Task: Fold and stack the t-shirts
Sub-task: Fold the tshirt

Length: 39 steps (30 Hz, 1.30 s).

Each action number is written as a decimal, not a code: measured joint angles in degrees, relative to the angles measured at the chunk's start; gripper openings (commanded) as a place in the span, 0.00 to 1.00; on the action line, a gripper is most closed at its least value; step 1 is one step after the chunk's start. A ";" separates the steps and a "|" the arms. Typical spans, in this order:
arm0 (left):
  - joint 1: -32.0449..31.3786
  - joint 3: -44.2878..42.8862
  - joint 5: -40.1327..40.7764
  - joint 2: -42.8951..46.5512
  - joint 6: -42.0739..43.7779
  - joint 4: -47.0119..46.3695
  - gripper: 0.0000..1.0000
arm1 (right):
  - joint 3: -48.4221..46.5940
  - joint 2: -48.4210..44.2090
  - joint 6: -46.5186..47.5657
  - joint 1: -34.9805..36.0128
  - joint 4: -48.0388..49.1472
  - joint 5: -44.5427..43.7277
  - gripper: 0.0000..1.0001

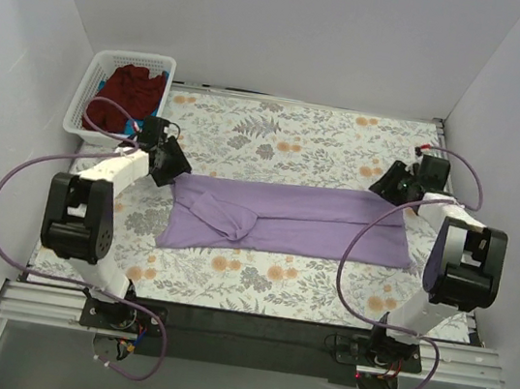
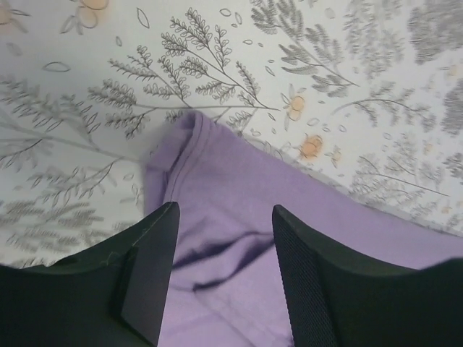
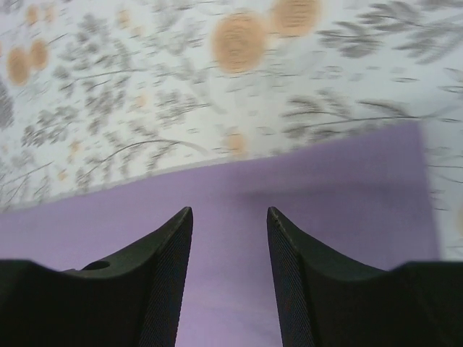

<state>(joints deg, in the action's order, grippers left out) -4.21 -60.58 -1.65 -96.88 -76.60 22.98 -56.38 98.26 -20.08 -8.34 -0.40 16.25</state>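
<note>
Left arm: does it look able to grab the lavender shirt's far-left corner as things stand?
Probably yes. The left gripper hangs open directly over that corner of the lavender t-shirt, with nothing between its fingers and the cloth; the basket stands apart from it.

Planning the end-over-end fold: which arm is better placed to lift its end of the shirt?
Probably right: the right gripper, open, hangs over a flat, straight-edged end of the shirt; the left gripper is over a creased, bunched end.

1 lavender t-shirt (image 1: 285,220) on 1 surface (image 1: 328,131); 1 white basket (image 1: 80,101) of maroon and blue shirts (image 1: 129,89), number unclear; 2 robot arms: left arm (image 1: 112,168), right arm (image 1: 453,223).
</note>
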 measured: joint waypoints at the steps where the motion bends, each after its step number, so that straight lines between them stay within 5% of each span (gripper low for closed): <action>1: -0.02 0.94 0.66 2.60 0.35 0.09 0.54 | -0.26 -1.46 0.66 2.25 -0.81 -0.24 0.52; 10: -0.61 13.07 5.81 31.69 2.08 -0.11 0.57 | -7.39 -7.87 6.62 37.66 -2.60 -1.77 0.48; 18: -0.81 25.70 11.82 44.17 1.77 2.93 0.56 | -19.52 5.66 12.68 60.54 -2.54 -6.47 0.48; 27: -0.81 26.05 15.89 40.89 0.46 1.88 0.54 | -29.97 20.76 17.59 68.11 -4.28 -12.57 0.45; 39: -0.81 26.03 15.87 39.47 0.28 2.23 0.53 | -34.27 25.99 19.04 68.83 -5.11 -17.64 0.42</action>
<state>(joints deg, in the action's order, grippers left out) -5.02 -34.54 14.22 -57.41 -76.31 25.21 -90.65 124.25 -1.04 60.49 -5.52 -1.39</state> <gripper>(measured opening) 0.530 0.434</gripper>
